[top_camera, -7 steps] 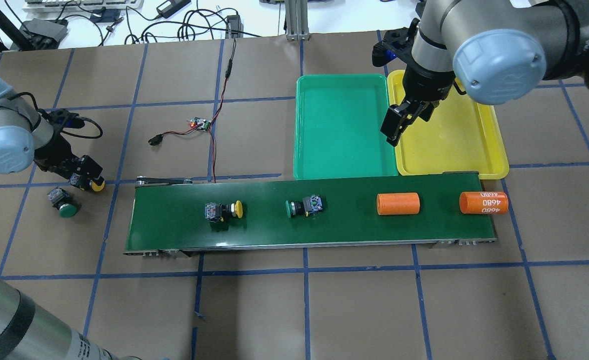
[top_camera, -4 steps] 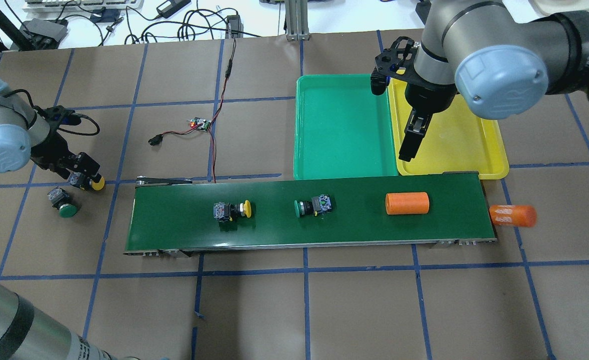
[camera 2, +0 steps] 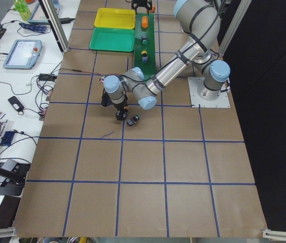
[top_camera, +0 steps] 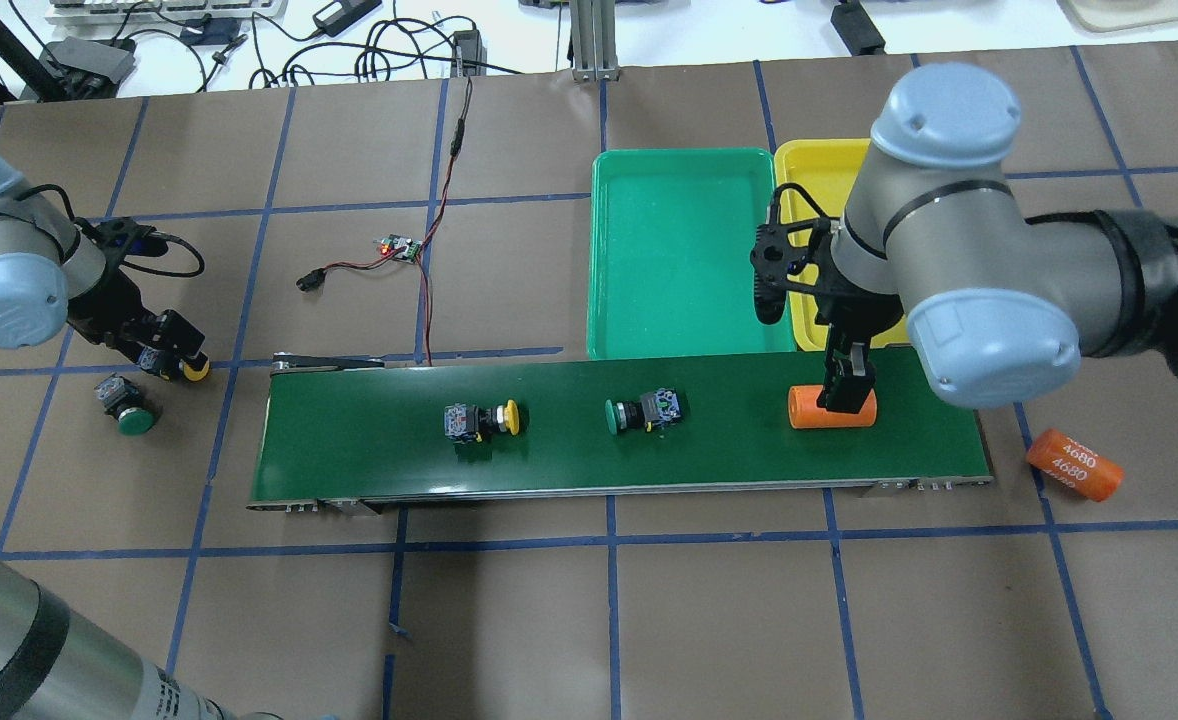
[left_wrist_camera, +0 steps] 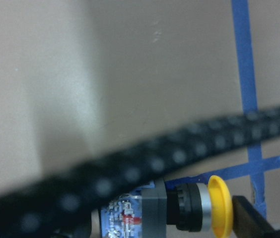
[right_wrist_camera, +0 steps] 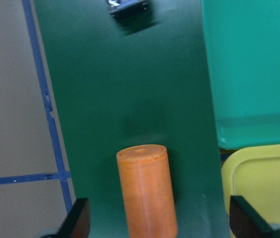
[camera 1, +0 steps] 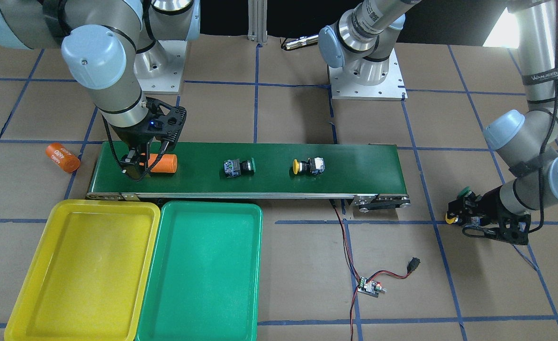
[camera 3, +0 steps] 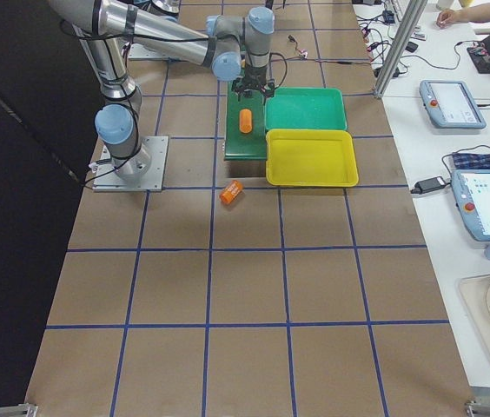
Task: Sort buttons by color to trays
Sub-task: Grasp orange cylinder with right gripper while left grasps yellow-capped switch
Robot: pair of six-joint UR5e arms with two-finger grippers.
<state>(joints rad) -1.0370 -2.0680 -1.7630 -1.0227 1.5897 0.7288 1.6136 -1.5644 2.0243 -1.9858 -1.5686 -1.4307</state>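
A yellow button [top_camera: 489, 420] and a green button [top_camera: 642, 413] lie on their sides on the conveyor belt [top_camera: 369, 450]. Another green button [top_camera: 127, 410] lies on the table left of the belt. My left gripper [top_camera: 171, 358] is low beside it, open around a second yellow button [left_wrist_camera: 214, 206]. My right gripper [top_camera: 846, 395] is open and is above an orange cylinder [right_wrist_camera: 147, 188] on the belt's right part. The green tray [top_camera: 689, 250] and the yellow tray [camera 1: 85, 270] sit side by side beyond the belt, with nothing in them.
An orange cylinder marked 4680 [top_camera: 1073, 464] lies on the table past the belt's right end. A small circuit board with red and black wires [top_camera: 401, 247] lies behind the belt's left end. My right arm covers most of the yellow tray in the overhead view.
My right gripper came from over the trays down to above the belt, over the orange cylinder. The belt carried the buttons and that cylinder right. The 4680 cylinder dropped off the belt's end.
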